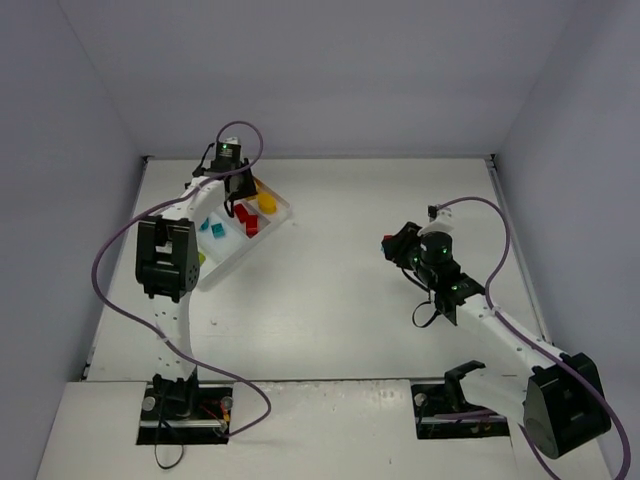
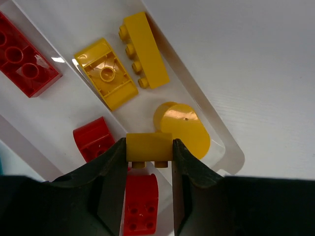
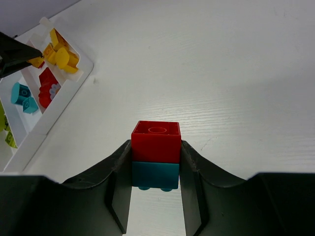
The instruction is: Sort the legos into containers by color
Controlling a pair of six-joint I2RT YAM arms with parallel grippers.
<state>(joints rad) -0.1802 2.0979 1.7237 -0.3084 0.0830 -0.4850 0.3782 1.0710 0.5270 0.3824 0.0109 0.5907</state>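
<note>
My left gripper (image 2: 149, 153) is shut on a small yellow brick (image 2: 149, 146) and holds it above the far end of the white tray (image 1: 284, 210). Below it lie yellow bricks (image 2: 143, 49) in the outer compartment and red bricks (image 2: 27, 64) in the one beside it. Teal bricks (image 1: 210, 227) lie further left in the tray. My right gripper (image 3: 155, 164) is shut on a red-on-teal brick cluster (image 3: 156, 153) and holds it above the table, right of centre (image 1: 400, 243). The tray also shows in the right wrist view (image 3: 78, 78).
The tray's divider walls (image 2: 83, 81) run between the compartments. A purple cable loops off each arm. Grey walls close in the table on three sides.
</note>
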